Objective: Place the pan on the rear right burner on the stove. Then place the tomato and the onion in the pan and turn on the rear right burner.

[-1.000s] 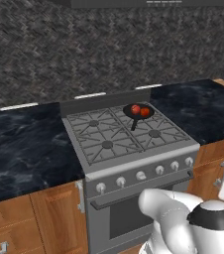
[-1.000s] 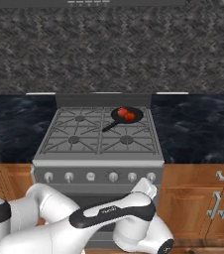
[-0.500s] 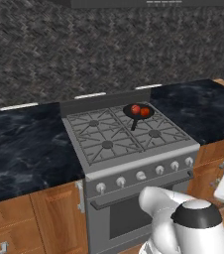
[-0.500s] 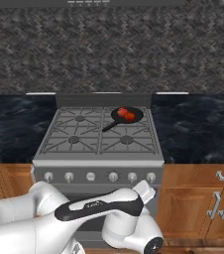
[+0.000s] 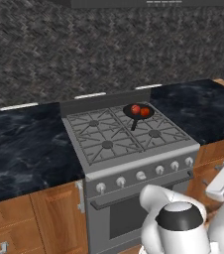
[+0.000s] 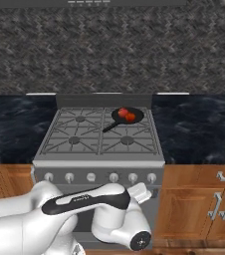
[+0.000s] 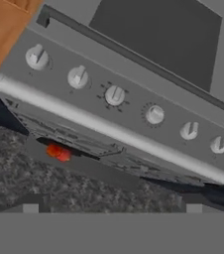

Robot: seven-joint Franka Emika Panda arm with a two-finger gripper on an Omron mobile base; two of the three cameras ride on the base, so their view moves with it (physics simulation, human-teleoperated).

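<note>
The black pan (image 5: 138, 112) sits on the rear right burner (image 6: 145, 124) of the grey stove (image 5: 134, 163), its handle pointing toward the front. Two red balls lie in it: the orange-red tomato (image 5: 144, 112) on the right and the pinker onion (image 5: 135, 109) to its left. In the right base view the tomato (image 6: 131, 117) and onion (image 6: 122, 112) lie the same way round. My gripper (image 7: 112, 207) hangs low in front of the stove's knob row (image 7: 115, 95), open and empty. The hand view is rolled upside down, with the oven handle (image 7: 134, 57) above the knobs.
Dark marble counters (image 5: 25, 144) flank the stove on both sides. Wooden cabinets with silver handles (image 6: 219, 204) stand below them. My white arm (image 6: 84, 204) lies across the oven front, below the knobs. A dark patterned wall closes the back.
The arm's elbow has swung left across the oven front and the hand has shifted slightly. Pan, tomato and onion have stayed where they were.
</note>
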